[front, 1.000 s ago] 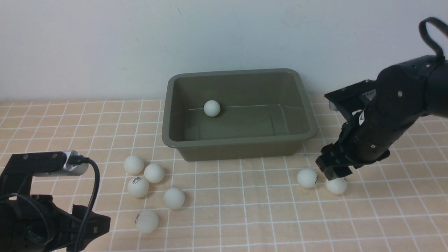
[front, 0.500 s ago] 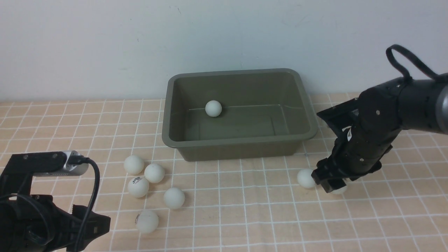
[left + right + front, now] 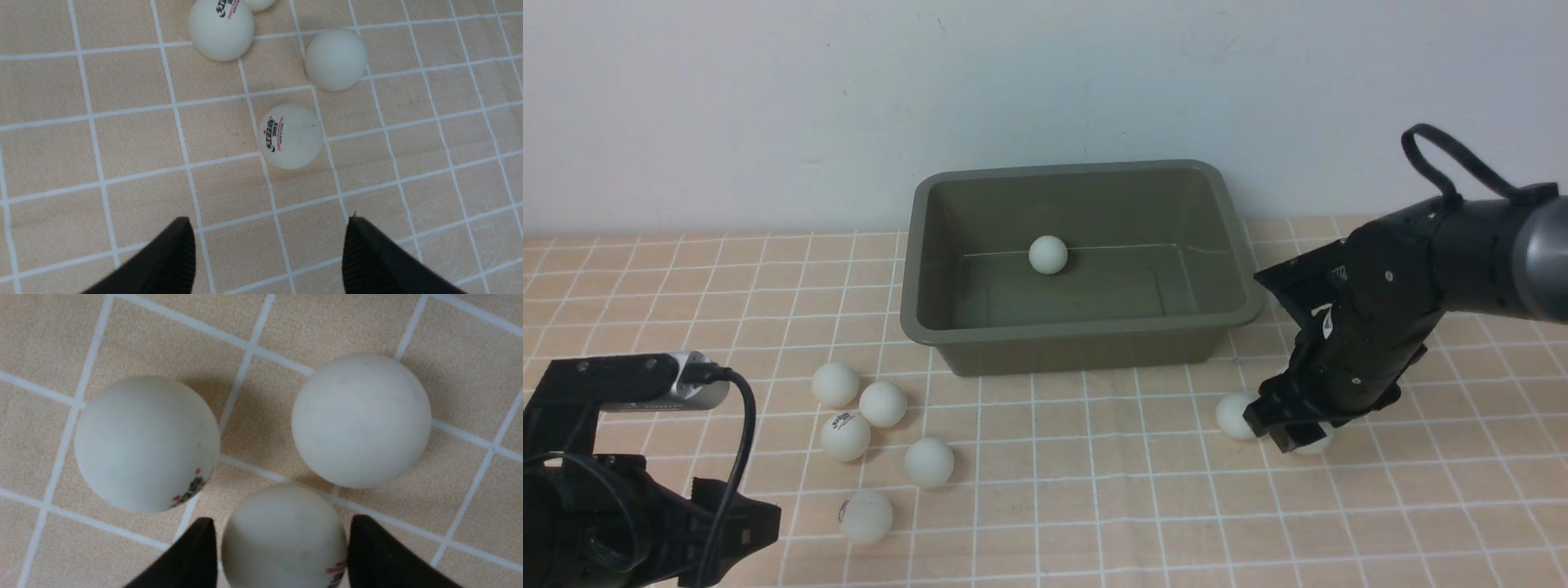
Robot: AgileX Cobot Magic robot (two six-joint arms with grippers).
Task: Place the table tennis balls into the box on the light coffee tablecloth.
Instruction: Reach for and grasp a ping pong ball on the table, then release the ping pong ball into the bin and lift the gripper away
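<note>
Front view, olive-green box (image 3: 1078,355), flared rim, white ball (image 3: 1047,254) inside

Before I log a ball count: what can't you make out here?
Front view: right gripper covers most of one table tennis ball; its arm hides another.
Right wrist view: frame edge cuts the straddled ball; grip unclear.
Left wrist view: edge nearly crops out a fourth ball.

Right pincer (image 3: 282,522) lower, astride ball (image 3: 284,543)

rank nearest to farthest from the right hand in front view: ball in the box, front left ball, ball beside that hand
1. Ball beside the right hand, right side.
2. Ball in the box, back middle.
3. Front left ball, far left.
</note>
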